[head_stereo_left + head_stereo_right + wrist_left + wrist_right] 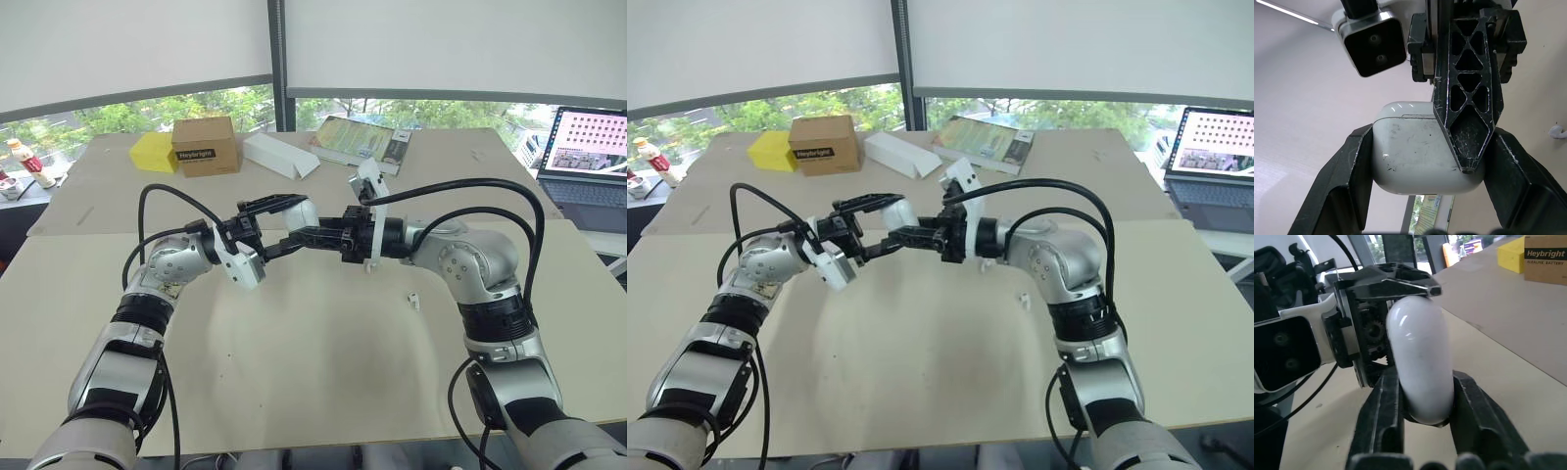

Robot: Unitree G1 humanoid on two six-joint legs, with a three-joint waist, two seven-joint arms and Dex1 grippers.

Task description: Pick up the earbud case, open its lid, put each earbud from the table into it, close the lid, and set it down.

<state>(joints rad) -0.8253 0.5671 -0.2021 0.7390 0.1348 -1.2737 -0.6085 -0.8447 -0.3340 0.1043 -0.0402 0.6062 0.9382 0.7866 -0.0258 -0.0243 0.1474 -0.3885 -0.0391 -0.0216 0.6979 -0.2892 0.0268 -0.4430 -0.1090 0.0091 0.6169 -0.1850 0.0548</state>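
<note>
Left hand: the left hand (296,223) is clamped across the width of the white earbud case (1405,156), one finger on each side.
Right hand: the right hand (1425,382) meets it from the opposite side, its fingers pressed on the case's two broad faces.
Case position: held in the air between both hands, above the middle of the desk (323,382).
Lid: the lid (1400,108) looks closed, its seam a thin line.
Step in hand: the case is picked up and opening the lid is probably next.
Next move: one hand needs to hold the body alone while the other catches the lid edge and swings it back. The glossy shell may slip.
Earbuds counted: two earbuds (413,301) on the desk, at 4 o'clock from the hands.
Cases counted: one.
Far desk, 11 to 12 o'clock: one Heybright box (206,145), one yellow box (154,152), one white box (279,155).
2 o'clock: one laptop (588,157).
</note>
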